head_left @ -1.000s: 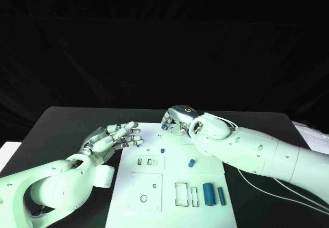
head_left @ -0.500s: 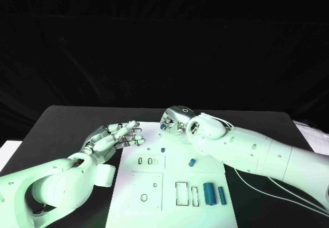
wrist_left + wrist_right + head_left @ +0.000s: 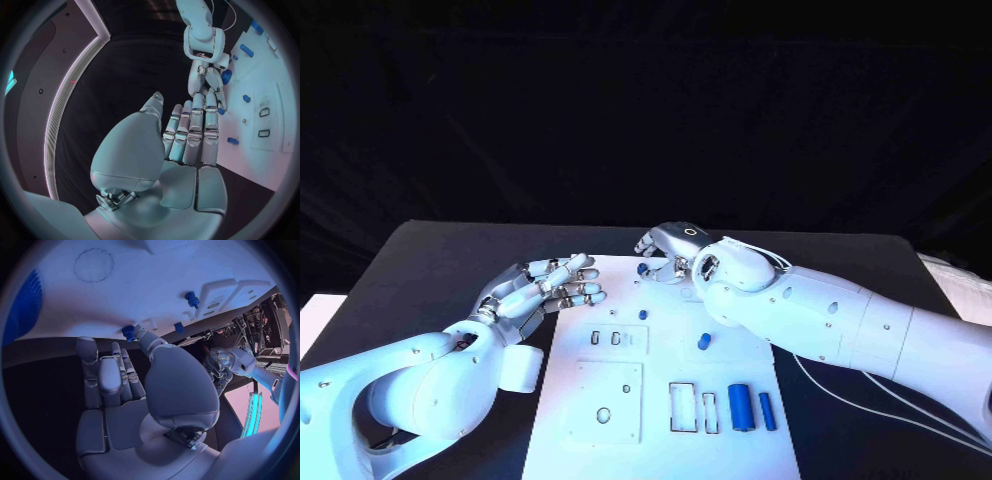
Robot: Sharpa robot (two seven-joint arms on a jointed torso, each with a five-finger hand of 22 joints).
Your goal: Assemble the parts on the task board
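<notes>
The task board [image 3: 661,380] lies at the centre of the black worktop [image 3: 430,260]. The right hand [image 3: 678,250] hovers over the board's 12 o'clock edge; whether its fingers [image 3: 103,375] touch the small blue part [image 3: 643,268] beside them cannot be determined. The left hand [image 3: 538,290] sits at the board's 10 o'clock corner, fingers [image 3: 190,125] extended, apart, holding nothing. Two blue cylinders [image 3: 751,407] lie at 4 o'clock, and one blue peg [image 3: 704,341] near centre.

The black table [image 3: 444,260] carries the white task board [image 3: 661,360].
</notes>
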